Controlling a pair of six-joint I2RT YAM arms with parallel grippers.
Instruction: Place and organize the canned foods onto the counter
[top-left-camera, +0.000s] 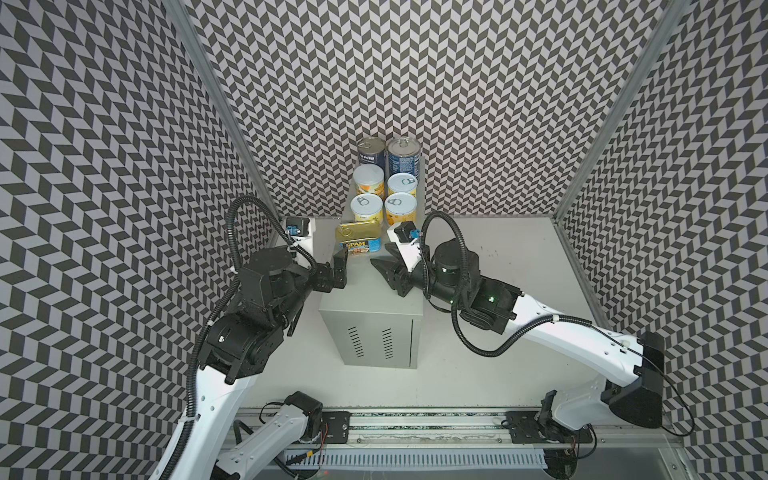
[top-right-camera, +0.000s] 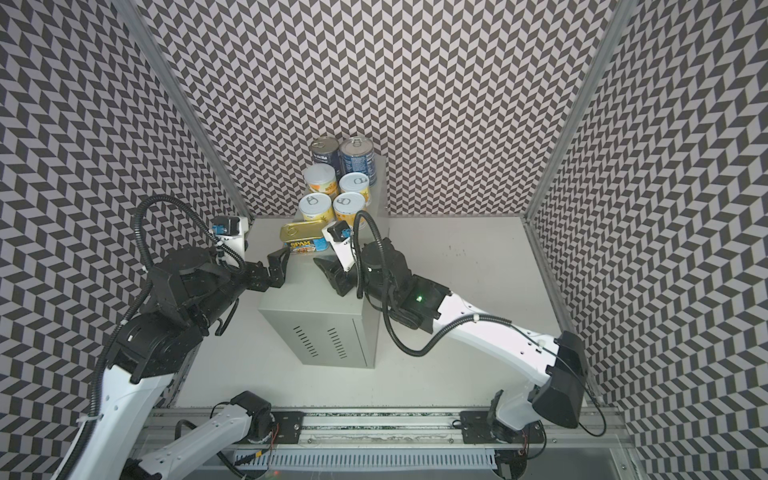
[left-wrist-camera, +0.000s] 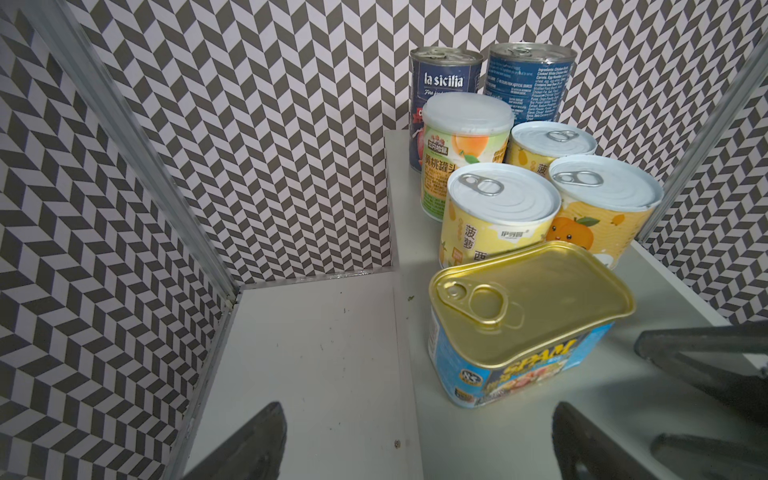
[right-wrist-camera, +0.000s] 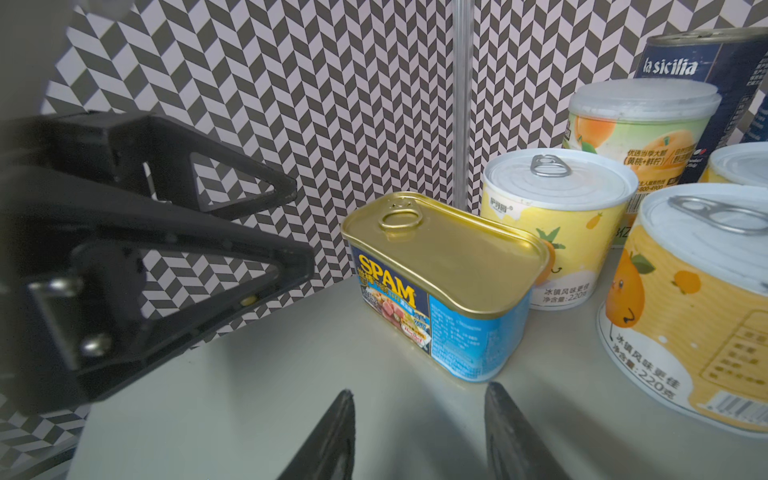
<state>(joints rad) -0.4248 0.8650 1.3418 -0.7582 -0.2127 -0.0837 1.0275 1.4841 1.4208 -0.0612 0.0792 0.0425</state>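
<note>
My left gripper (top-left-camera: 340, 270) hangs wide open and empty at the counter's (top-left-camera: 370, 299) left edge. The SPAM tin (top-left-camera: 360, 242) stands on the counter top in front of six round cans (top-left-camera: 402, 185). Just right of it, my right gripper (top-left-camera: 380, 266) sits slightly parted, gripping nothing.

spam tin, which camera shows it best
The right wrist view: the SPAM tin is close, whole, gold lid, logo and blue side clear. In the left wrist view it is mostly lid, label steeply angled. Both top views show it small.

Seven cans (top-left-camera: 400, 208) atop grey counter (top-left-camera: 365, 291)
</note>
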